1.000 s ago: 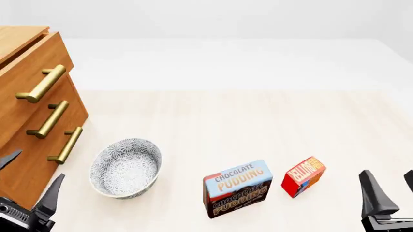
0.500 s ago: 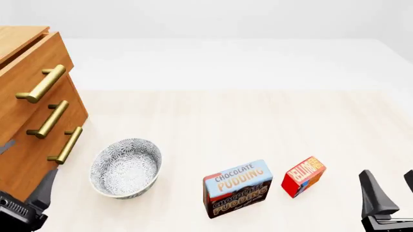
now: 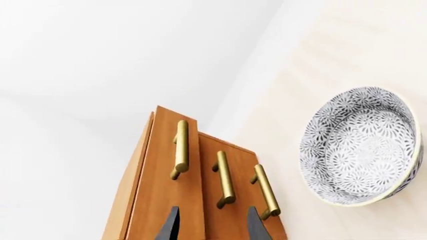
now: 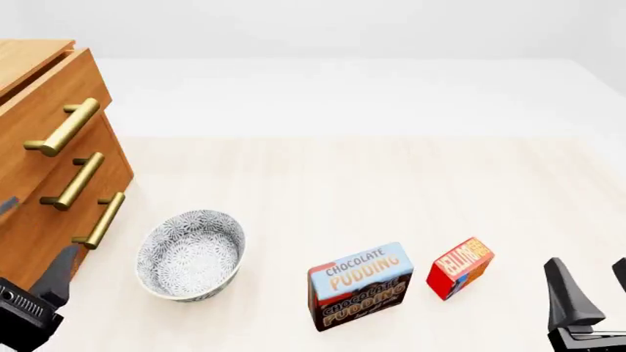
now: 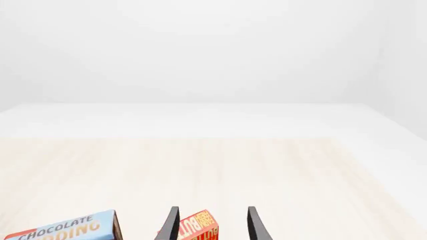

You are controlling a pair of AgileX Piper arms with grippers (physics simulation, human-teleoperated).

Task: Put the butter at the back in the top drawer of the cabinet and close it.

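The butter (image 4: 459, 267) is a small red box with an orange end, standing on the table right of the middle, near the front edge. It also shows low in the right wrist view as the butter (image 5: 197, 228), ahead of my open, empty right gripper (image 5: 212, 227). In the front view that right gripper (image 4: 593, 287) stands to the butter's right, apart from it. The cabinet (image 4: 29, 183) fills the left side, and the top drawer (image 4: 44, 95) carries the uppermost brass handle (image 4: 64, 126). My left gripper (image 4: 34, 242) is open and empty, close before the cabinet's lower drawers (image 3: 212, 227).
A patterned grey bowl (image 4: 190, 254) sits just right of the cabinet, also seen as the bowl (image 3: 360, 145). The blue-and-brown Chocolate Pudding box (image 4: 360, 286) stands between the bowl and the butter. The pale table (image 4: 372, 176) stretches back to a white wall.
My left gripper has drifted left toward the cabinet front. The right gripper, butter, pudding box and bowl have not moved.
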